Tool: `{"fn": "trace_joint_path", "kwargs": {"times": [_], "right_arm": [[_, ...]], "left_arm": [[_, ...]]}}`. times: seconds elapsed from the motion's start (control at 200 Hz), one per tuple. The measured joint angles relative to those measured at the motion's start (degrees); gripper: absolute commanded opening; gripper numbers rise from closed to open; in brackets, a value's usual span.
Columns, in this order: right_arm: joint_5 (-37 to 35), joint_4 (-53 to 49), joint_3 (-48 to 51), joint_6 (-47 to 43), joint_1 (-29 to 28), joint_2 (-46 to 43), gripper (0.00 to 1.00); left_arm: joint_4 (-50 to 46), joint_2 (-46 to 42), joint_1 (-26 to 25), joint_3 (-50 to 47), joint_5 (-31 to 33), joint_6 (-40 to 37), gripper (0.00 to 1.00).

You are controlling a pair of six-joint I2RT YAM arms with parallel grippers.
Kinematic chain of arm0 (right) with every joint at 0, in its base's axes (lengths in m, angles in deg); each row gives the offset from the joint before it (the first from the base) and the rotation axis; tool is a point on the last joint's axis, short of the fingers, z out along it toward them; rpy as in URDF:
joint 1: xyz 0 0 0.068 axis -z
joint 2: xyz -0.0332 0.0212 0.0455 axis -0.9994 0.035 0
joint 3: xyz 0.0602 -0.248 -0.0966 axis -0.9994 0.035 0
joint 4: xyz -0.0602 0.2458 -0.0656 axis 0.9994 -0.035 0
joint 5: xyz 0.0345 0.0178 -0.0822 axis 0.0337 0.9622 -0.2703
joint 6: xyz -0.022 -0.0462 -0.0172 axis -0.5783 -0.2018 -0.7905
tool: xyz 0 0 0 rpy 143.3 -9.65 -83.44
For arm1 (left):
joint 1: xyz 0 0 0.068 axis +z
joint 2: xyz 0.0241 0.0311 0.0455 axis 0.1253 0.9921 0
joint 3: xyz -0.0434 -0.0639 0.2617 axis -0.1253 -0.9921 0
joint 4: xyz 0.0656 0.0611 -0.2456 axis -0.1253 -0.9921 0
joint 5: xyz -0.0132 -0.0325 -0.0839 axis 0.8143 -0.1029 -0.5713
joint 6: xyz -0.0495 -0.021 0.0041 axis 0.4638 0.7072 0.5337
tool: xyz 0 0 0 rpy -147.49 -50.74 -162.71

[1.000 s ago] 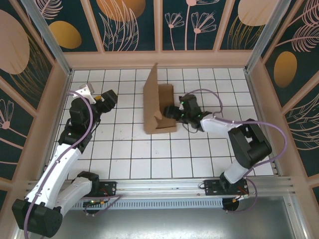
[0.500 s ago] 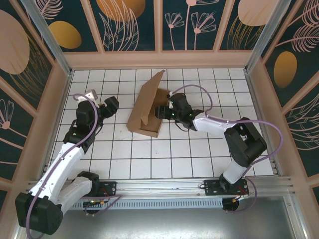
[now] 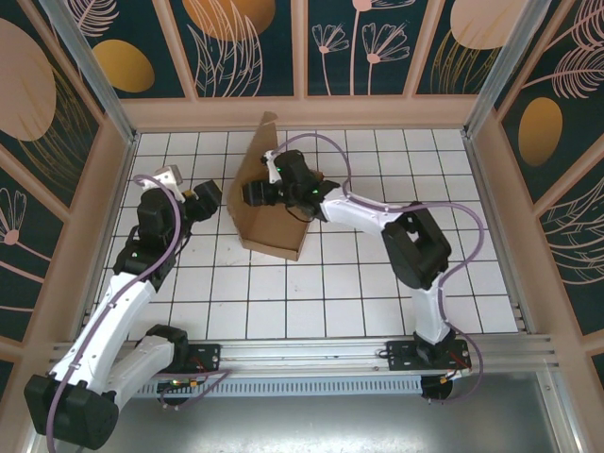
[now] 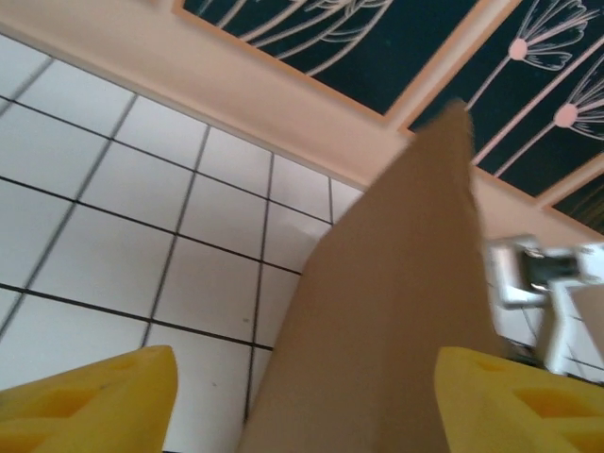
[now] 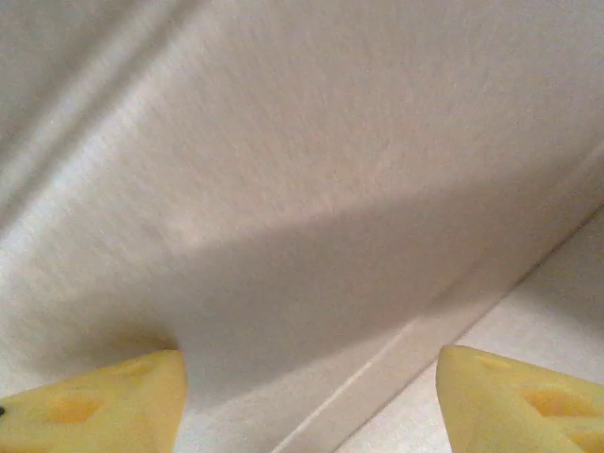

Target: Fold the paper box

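Observation:
The brown paper box stands partly folded left of the floor's middle, with one tall flap pointing up at the back. My right gripper reaches from the right into the box and is open. Its yellow fingertips face the inner cardboard wall and a crease. My left gripper is open just left of the box. The raised cardboard panel looms between its yellow fingertips, and I cannot tell whether they touch it.
White tiled floor stretches in front and to the right of the box. Tan walls close the cell at the back and sides. The right arm's cable loops above the box. The right wrist shows behind the panel.
The right arm has swung left and reached farther into the box, sliding and turning it toward the left arm. The tall flap now stands further left. The left gripper has barely moved.

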Motion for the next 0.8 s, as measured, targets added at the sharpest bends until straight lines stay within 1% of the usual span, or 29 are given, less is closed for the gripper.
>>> {"fn": "trace_joint_path", "kwargs": {"times": [0.135, 0.24, 0.375, 0.51, 0.666, 0.801], "right_arm": [[1.2, -2.9, -5.4, -1.3, -0.8, 4.2, 0.73], [1.9, -4.1, -7.1, -1.9, -0.8, 5.3, 0.73], [2.2, -5.5, -8.9, -2.1, -0.8, 5.4, 0.73], [2.5, -5.5, -9.5, -2.3, -0.8, 5.4, 0.73], [2.7, -6.0, -10.4, -2.3, -0.8, 6.2, 0.73], [2.9, -7.0, -11.3, -3.1, -0.8, 6.4, 0.72]], "left_arm": [[0.4, 1.4, 0.0, 0.2, -5.7, 0.1, 0.55], [0.6, 1.1, -0.1, 0.5, -8.7, 0.0, 0.5], [1.0, 1.1, -0.1, 1.4, -12.2, 0.1, 0.48], [1.6, 1.9, -0.1, 1.5, -15.2, 0.5, 0.49], [0.9, 3.0, -0.1, 2.6, -14.9, 0.3, 0.56], [-1.2, 1.9, -0.1, 6.6, -9.9, -1.4, 0.55]]}}
